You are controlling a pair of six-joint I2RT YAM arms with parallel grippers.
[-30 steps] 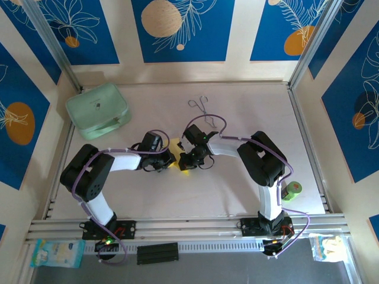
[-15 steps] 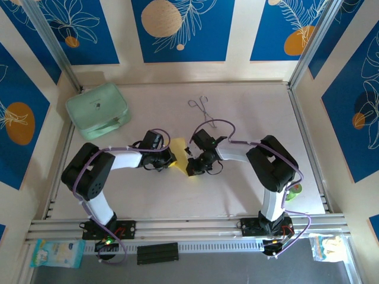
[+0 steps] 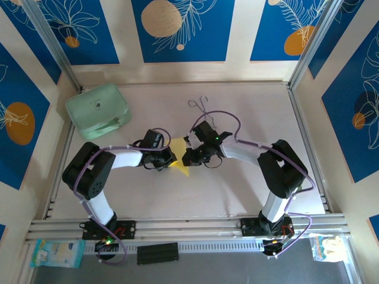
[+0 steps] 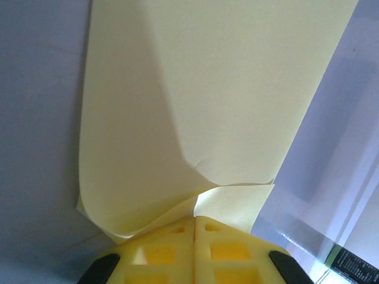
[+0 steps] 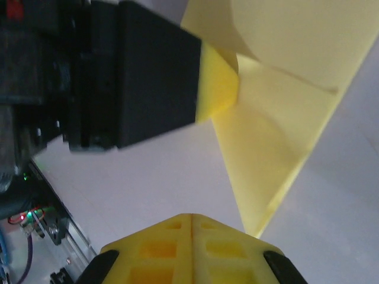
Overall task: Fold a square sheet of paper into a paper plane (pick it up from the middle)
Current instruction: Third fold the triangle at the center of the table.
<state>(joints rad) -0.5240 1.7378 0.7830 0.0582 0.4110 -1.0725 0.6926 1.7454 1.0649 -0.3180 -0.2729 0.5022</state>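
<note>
Far left: case (image 3: pixel 98 110), mint-green, at the back-left of the table (image 3: pixel 249 189), well apart from the work. Next: left gripper (image 3: pixel 168 160), lowered at mid-table. The left wrist view showed its jaws pressed together on a curled edge of the paper, the sheet bowing up and away from the tips. Next: paper (image 3: pixel 179 155), yellow, folded into a wedge with at least one layer doubled over. It lay at the table's middle between the two grippers, one point aimed toward the near edge, partly resting on the table and partly lifted by the left grip. Next: right gripper (image 3: pixel 189 157), just beside the wedge on its right. The right wrist view showed its jaws closed with nothing between them. The wedge's point lay just beside the tips; whether it touched them could not be told. Behind the grippers: tongs (image 3: pixel 200 106), thin metal, lying apart from both. Step in hand, as judged: mid-fold, the left holding a flap while the right, closed like a blunt tool, stood placed to press a crease. The plane was not yet formed. The next move would call for the left to hold the flap lined up on the centre line and for the right to sweep flat along the fold without dragging the thin sheet askew.
</note>
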